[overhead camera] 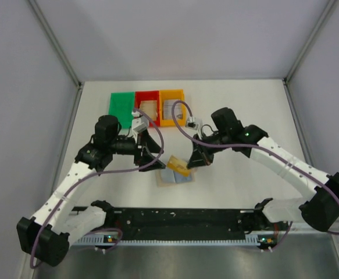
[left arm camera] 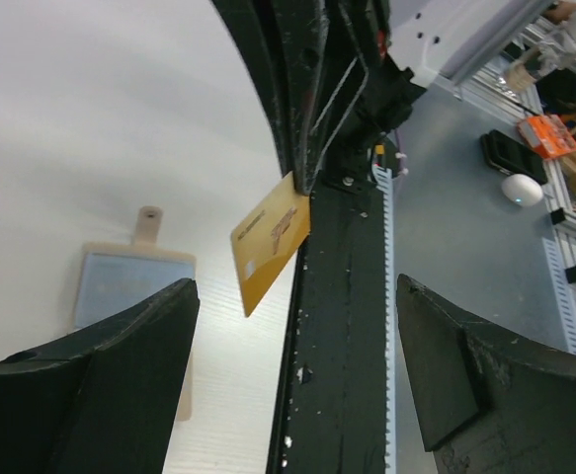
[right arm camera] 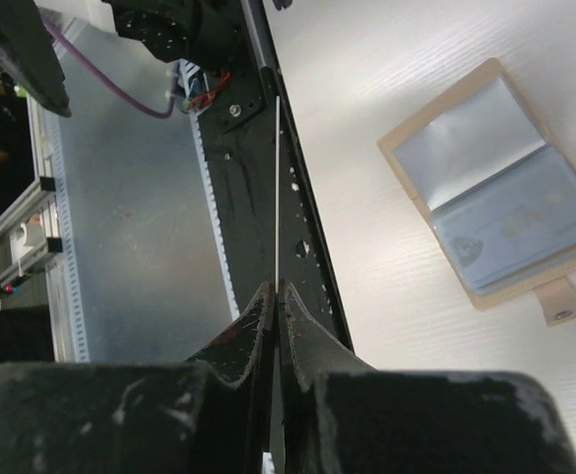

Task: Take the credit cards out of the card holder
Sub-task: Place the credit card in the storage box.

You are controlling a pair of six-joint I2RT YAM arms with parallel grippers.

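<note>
My right gripper (right arm camera: 276,291), clamped tight on gold credit card (left arm camera: 268,242) by one edge, holds it above card holder (overhead camera: 170,178), which lies open mid-frame in top view. My left gripper (left arm camera: 292,296) gapes empty alongside, likely awaiting handover.

In the top view, the holder (overhead camera: 170,178) is partly covered by the card (overhead camera: 178,164) and the right tool (overhead camera: 190,163). What lies in the red bin (overhead camera: 147,93) and the orange bin (overhead camera: 172,92) is too small to be told. In the left wrist view, the holder's lower part is hidden behind the left tool (left arm camera: 297,286), whose parted fingers are cut off by the bottom edge. The card's top is covered by the right tool, and its print is blurred. In the right wrist view, the card is seen edge-on only, its lower end pinched out of sight. What is behind the holder's clear pocket cannot be made out.
</note>
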